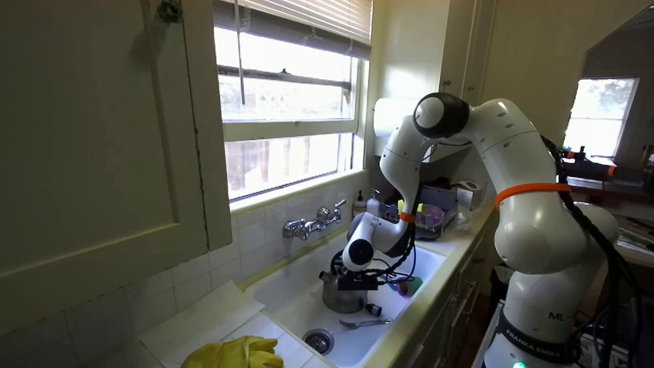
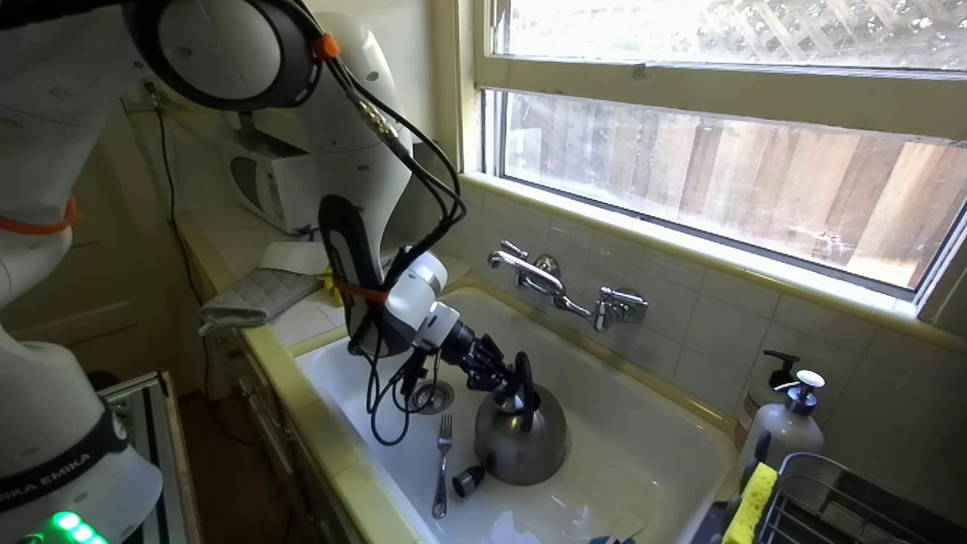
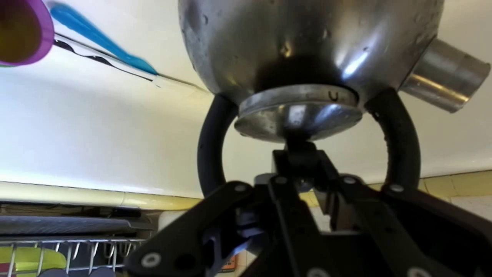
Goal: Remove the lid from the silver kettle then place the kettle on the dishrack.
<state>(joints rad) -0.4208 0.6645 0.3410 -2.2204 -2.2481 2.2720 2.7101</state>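
The silver kettle (image 1: 343, 300) stands upright in the white sink; it also shows in the other views (image 2: 521, 452) (image 3: 307, 38). Its dark arched handle (image 3: 210, 142) rises around my gripper (image 3: 301, 159). The fingers reach in under the handle and are shut on the black knob of the shiny lid (image 3: 298, 120). The lid is at the kettle's mouth; I cannot tell if it is fully seated. In an exterior view the gripper (image 2: 500, 384) meets the lid (image 2: 511, 403) beside the handle. The dishrack (image 1: 433, 229) stands on the counter past the sink's end, also visible in other views (image 2: 820, 491) (image 3: 90, 252).
A fork (image 2: 443, 461) and a small dark cap (image 2: 468, 480) lie beside the kettle. Cups (image 1: 407, 286) and a blue utensil (image 3: 102, 38) lie in the sink. The wall faucet (image 2: 566, 289) juts over it. Soap bottles (image 2: 793, 423) stand near the rack. Yellow gloves (image 1: 235, 352) lie on the counter.
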